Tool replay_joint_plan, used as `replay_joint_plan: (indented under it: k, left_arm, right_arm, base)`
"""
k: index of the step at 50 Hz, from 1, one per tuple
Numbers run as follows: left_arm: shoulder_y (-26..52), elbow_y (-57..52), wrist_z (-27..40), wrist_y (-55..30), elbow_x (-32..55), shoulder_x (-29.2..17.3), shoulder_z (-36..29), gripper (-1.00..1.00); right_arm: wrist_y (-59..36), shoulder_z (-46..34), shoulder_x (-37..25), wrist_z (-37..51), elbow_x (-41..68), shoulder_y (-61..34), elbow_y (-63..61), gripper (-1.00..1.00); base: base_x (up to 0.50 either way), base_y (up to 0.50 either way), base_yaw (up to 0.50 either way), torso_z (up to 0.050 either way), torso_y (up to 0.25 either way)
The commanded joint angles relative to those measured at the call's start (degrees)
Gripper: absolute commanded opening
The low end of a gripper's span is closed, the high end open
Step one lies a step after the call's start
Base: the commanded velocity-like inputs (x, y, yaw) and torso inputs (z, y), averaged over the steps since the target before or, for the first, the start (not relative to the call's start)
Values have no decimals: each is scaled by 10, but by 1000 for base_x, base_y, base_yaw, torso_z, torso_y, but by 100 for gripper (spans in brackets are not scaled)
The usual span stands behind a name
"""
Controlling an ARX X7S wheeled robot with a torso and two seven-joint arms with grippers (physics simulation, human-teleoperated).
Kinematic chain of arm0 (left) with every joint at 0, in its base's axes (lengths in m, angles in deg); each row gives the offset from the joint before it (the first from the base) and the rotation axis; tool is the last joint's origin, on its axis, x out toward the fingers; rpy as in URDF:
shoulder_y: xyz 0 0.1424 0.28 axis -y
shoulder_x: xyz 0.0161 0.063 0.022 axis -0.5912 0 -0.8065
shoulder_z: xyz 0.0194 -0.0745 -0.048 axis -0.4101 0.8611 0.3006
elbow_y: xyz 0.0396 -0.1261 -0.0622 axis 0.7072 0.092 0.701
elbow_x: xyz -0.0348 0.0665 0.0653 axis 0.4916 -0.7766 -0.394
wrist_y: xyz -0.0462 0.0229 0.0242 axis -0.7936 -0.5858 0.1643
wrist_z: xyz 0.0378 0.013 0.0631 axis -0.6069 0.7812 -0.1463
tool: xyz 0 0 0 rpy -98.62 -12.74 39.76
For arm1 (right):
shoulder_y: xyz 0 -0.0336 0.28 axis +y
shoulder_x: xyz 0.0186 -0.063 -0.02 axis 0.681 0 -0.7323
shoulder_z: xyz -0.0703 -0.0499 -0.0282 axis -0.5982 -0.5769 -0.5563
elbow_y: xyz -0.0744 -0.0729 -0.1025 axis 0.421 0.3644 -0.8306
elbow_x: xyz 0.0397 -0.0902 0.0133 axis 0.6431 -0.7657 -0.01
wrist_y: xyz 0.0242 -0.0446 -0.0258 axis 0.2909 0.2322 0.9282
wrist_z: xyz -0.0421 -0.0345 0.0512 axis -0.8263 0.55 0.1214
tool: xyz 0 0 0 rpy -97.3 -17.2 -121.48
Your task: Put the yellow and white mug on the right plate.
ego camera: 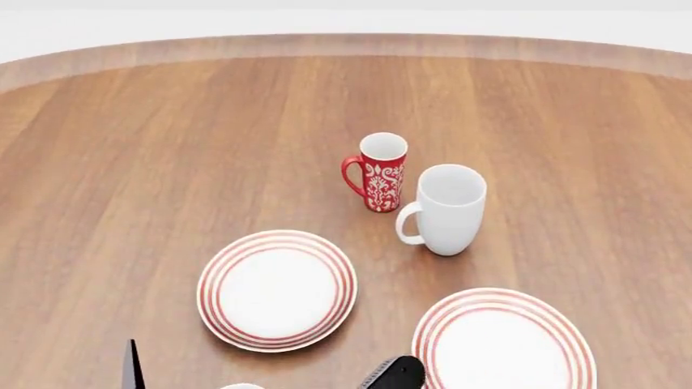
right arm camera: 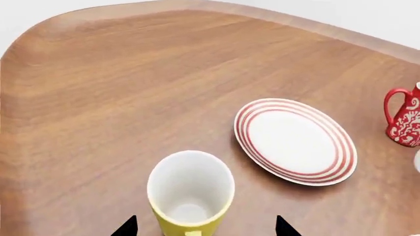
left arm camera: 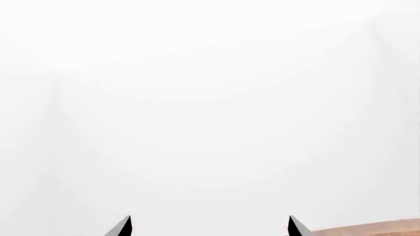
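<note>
The yellow and white mug (right arm camera: 190, 194) stands upright on the wooden table, its handle toward the camera in the right wrist view. My right gripper (right arm camera: 204, 229) is open, with one fingertip (right arm camera: 126, 228) on each side of the mug and a clear gap to it. In the head view both fingers of that gripper (ego camera: 395, 374) show, one just left of the right plate (ego camera: 503, 340) and one at the bottom left. My left gripper (left arm camera: 210, 227) is open and empty, facing a blank white background.
The left plate (ego camera: 277, 289) lies mid-table and also shows in the right wrist view (right arm camera: 295, 141). A slim red patterned mug (ego camera: 378, 172) and a taller white mug (ego camera: 446, 209) stand behind the plates. The table's curved far edge (ego camera: 346, 44) runs across the back.
</note>
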Motion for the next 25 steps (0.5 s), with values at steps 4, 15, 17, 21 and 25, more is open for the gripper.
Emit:
replay_joint_plan:
  k: [4,15,17,21,25]
  left_arm:
    - [0,2,3,-1,0,-3,-7,100]
    - [-2,3,9,0,-2,-5,-10,100]
    - [-2,3,9,0,-2,-6,-10,100]
    - [-1,5,11,1,-2,-7,-12,100]
    - [-1,6,12,1,-2,-8,-13,100]
  right_arm:
    - [14,-15,25,8,-18,-16,45,100]
    - [16,-38,29,8,-33,-15,49,100]
    - [19,-41,32,8,-36,-18,57,100]
    - [22,-45,37,6,-39,-23,71,100]
    - [25,-47,41,7,-41,-28,80,100]
  base:
    - [0,0,0,0,0]
    - [0,0,0,0,0]
    - [0,0,0,0,0]
    - [0,0,0,0,0]
    - [0,0,0,0,0]
